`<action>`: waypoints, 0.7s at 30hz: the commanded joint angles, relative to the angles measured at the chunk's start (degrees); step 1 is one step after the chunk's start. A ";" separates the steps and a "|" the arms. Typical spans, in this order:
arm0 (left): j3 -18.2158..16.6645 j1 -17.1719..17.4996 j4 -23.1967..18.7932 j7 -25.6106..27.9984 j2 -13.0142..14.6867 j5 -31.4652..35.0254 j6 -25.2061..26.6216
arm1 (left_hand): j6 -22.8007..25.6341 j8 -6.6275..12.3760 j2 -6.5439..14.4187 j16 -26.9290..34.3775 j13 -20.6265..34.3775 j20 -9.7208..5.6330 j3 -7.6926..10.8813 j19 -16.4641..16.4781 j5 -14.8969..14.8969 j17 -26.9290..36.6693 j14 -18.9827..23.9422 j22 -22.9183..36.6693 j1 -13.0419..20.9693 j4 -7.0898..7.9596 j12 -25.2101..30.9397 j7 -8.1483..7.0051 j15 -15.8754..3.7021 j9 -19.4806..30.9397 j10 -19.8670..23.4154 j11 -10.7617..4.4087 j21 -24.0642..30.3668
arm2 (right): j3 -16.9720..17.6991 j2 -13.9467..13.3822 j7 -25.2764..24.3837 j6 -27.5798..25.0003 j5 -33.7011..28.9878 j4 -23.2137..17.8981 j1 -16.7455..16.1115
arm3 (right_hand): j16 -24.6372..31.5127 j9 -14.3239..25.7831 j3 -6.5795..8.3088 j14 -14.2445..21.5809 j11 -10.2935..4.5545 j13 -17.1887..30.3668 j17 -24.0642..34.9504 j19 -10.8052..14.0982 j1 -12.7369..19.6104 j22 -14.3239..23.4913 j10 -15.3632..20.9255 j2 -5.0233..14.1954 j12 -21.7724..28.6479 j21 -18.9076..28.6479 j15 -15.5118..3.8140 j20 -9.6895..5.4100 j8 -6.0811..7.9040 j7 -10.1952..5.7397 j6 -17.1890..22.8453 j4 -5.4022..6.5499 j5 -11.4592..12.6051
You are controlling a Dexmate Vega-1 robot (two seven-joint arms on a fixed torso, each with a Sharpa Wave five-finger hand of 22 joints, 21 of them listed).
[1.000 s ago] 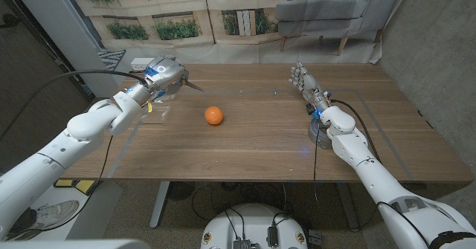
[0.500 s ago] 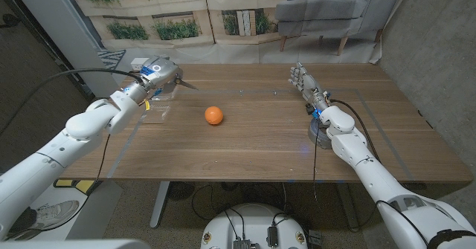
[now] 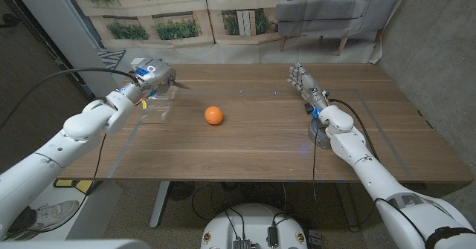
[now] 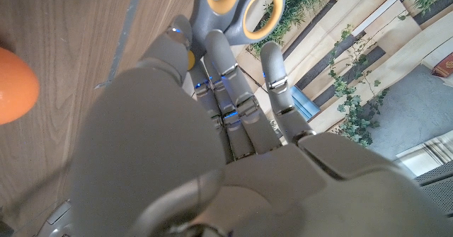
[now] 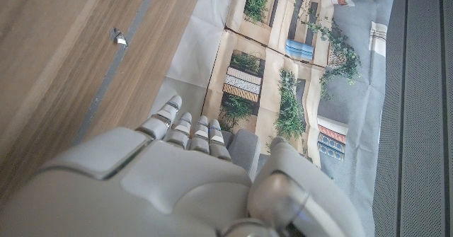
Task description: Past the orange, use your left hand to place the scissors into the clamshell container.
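**A:** Where are the scissors (image 4: 237,10) right now?

**B:** In the left hand (image 3: 154,76), held off the table at its far left corner. In the left wrist view the fingers (image 4: 221,67) are closed around them just below the grey and orange handle loops. In the head view a dark blade tip pokes out of the hand towards the orange (image 3: 214,115).

**A:** And the clamshell (image 3: 155,109)?

**B:** It is a clear plastic box lying on the table (image 3: 260,141), to the left of the orange and just under the hand. It is see-through and hard to make out, so I cannot tell how its lid stands.

**A:** How would the scissors handle?

**B:** I judge them stiff, light and hard, metal blades with smooth plastic loops. They could swivel in a loose hold. Holding near the pivot, as here, looks sound. The clamshell seems thin and light, so it may slide or flex when the scissors land.

**A:** What about the other hand?

**B:** The right hand (image 3: 303,80) is well to the right of the orange, near the table's far edge, fingers straight and holding nothing.
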 commanded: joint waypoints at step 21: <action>3.24 -2.85 5.43 -6.23 0.05 -2.00 3.26 | 3.23 -0.55 -0.04 -0.79 0.83 -0.06 5.21 -0.45 -0.09 1.06 0.35 -1.04 -0.24 4.30 -0.88 2.58 -0.87 0.34 2.94 -2.05 0.95 | -0.54 1.12 0.81 0.36 -0.88 3.53 2.40 | 0.13 0.23 0.54 0.40 -0.16 0.29 0.14 0.38 -0.43 0.16 0.66 0.02 0.11 0.19 0.13 -0.05 0.09 0.17 0.28 0.01 -0.10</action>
